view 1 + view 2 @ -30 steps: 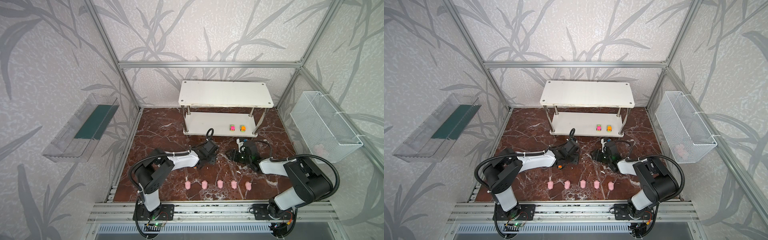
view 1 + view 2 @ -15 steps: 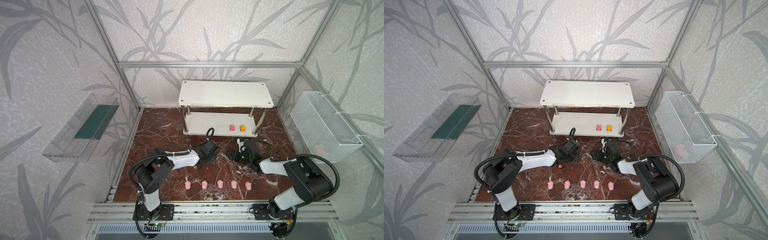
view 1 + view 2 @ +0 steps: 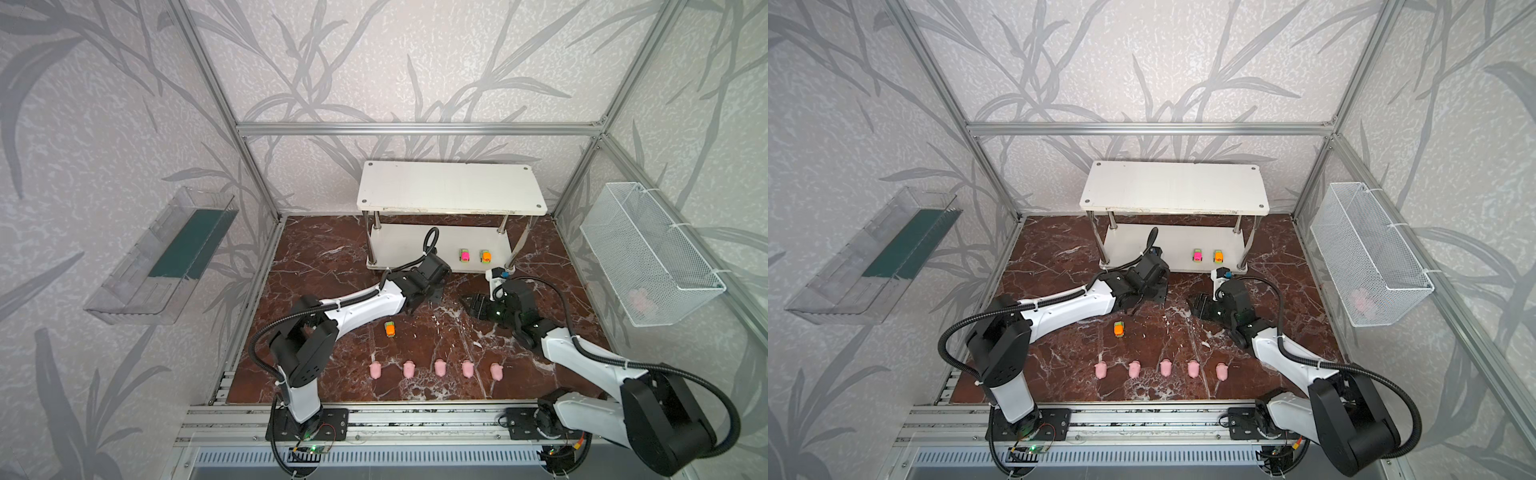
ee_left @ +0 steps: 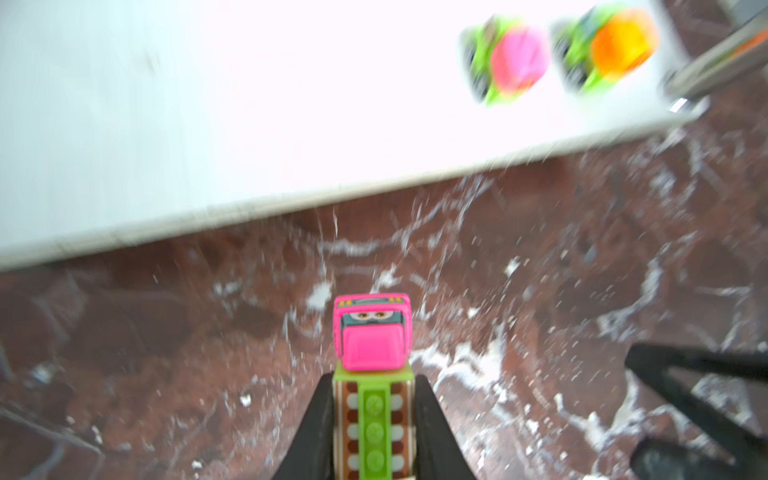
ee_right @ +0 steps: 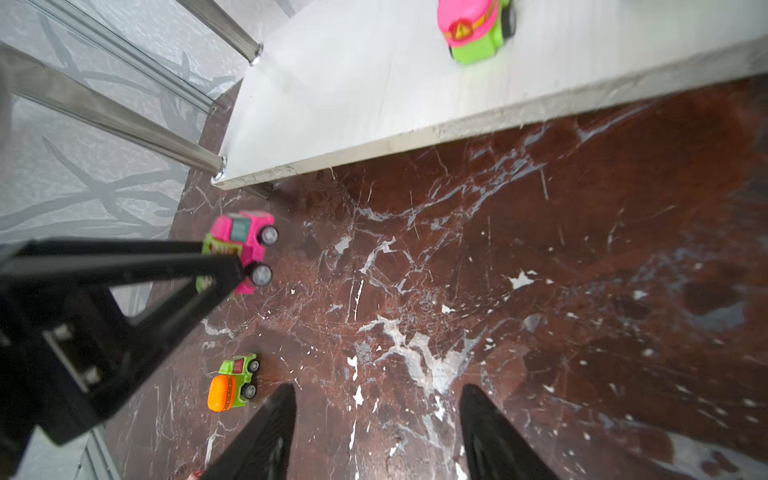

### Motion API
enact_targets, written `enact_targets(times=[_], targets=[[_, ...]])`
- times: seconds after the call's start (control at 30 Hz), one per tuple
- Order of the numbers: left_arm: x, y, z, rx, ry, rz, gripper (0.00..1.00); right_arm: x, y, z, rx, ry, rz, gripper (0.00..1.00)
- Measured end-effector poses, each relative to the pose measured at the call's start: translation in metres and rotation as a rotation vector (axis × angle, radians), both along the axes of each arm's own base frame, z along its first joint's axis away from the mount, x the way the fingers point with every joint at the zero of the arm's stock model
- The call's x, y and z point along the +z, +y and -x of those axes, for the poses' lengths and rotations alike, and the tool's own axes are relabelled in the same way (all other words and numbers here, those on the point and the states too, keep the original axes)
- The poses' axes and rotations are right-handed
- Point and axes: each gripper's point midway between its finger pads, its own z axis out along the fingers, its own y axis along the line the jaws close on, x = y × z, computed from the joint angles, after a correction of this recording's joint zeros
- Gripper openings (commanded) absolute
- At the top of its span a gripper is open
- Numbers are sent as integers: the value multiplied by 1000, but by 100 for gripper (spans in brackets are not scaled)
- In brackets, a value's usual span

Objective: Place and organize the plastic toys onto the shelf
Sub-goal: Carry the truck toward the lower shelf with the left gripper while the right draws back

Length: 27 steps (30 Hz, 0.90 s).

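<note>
Left arm has swung from the middle of the desk toward the shelf, and the left end effector has narrowed onto the pink car.
Its fingers clamp the car's sides, holding it just short of the lower tier's front edge; on that tier sit a pink-topped car and an orange-topped car side by side. Another orange car lies on the desk beside the left arm, and five pigs stand in a row near the front edge. The right end effector hovers over bare desk, fingers apart and empty.
</note>
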Motion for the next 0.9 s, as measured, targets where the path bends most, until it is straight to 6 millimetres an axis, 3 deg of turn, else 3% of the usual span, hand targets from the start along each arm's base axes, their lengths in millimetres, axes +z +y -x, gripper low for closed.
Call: enact_targets(times=[0.1, 0.23, 0.43, 0.7, 0.9], targets=[[19, -10, -20, 15, -57, 12, 21, 14, -13, 5, -32, -39, 33, 64], [10, -14, -37, 32, -73, -23, 21, 25, -27, 13, -69, -80, 64, 64], [-21, -10, -48, 54, -68, -94, 21, 14, -46, 27, -116, -65, 109, 64], [-11, -14, -62, 74, -142, -69, 21, 4, -58, 33, -144, -51, 143, 64], [-17, -20, -73, 84, -154, -60, 21, 3, -60, 33, -154, -48, 149, 64]])
